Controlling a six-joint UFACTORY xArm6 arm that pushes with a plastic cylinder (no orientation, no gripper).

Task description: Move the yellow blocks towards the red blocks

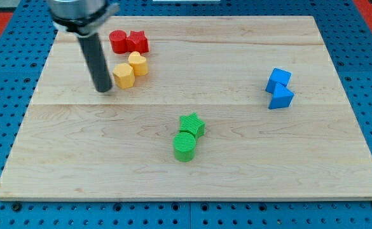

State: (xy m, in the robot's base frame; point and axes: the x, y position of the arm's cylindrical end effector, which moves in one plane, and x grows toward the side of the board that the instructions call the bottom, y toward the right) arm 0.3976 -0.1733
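Two red blocks sit at the view's top left: a red round block [117, 41] and a red star block [137, 42], touching each other. Just below them are two yellow blocks: a yellow heart block [138, 64] and a yellow hexagonal block [123, 76], touching each other. The heart lies a small gap below the red star. My tip [103, 90] rests on the board just left of the yellow hexagonal block, very close to it or touching it; the rod rises up and to the left.
A green star block [192, 124] and a green round block [185, 146] sit together at the board's middle. Two blue blocks [278, 88] sit together at the right. The wooden board [313, 159] lies on a blue perforated base.
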